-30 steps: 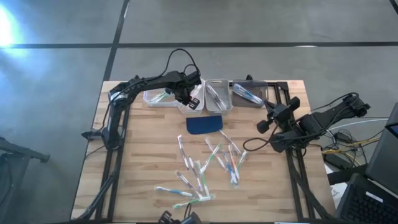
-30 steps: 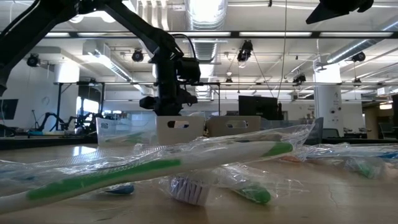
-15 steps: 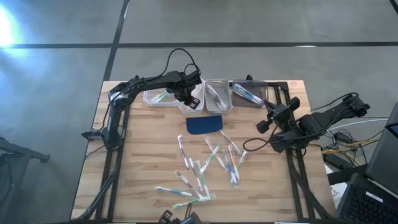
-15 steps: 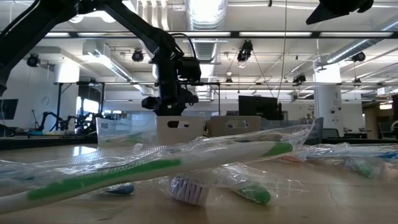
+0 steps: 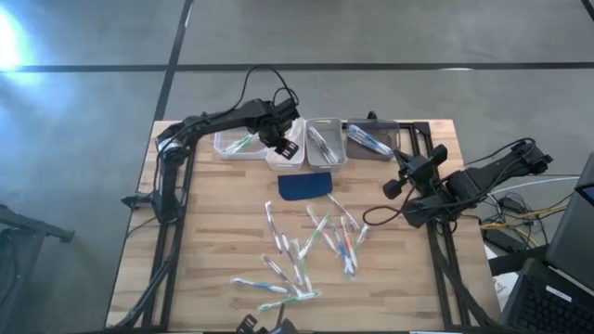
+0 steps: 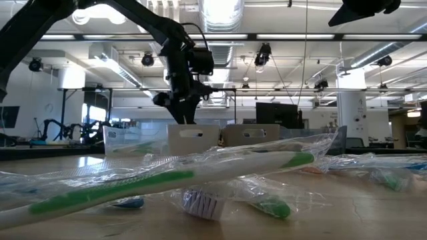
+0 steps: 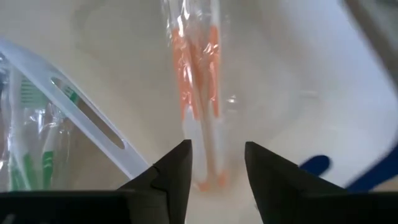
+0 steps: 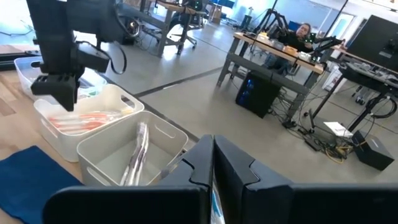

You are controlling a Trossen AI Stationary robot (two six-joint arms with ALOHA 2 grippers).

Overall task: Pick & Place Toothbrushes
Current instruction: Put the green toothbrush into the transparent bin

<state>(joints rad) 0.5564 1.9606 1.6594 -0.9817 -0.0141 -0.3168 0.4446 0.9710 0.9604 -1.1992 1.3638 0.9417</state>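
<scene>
While an orange-red toothbrush (image 7: pixel 200 81) lies in the white bin (image 5: pixel 286 156) at the counter's (image 5: pixel 213 232) far edge, left claw (image 7: pixel 216 163) hovers above it, released, more toothbrushes (image 5: pixel 311 249) scattered mid-counter, right claw (image 8: pixel 212 163) clenched empty at right.

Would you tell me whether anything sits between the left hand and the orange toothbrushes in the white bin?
Nothing visible does: the left hand hangs open directly above the wrapped orange toothbrushes lying in the white bin.
</scene>
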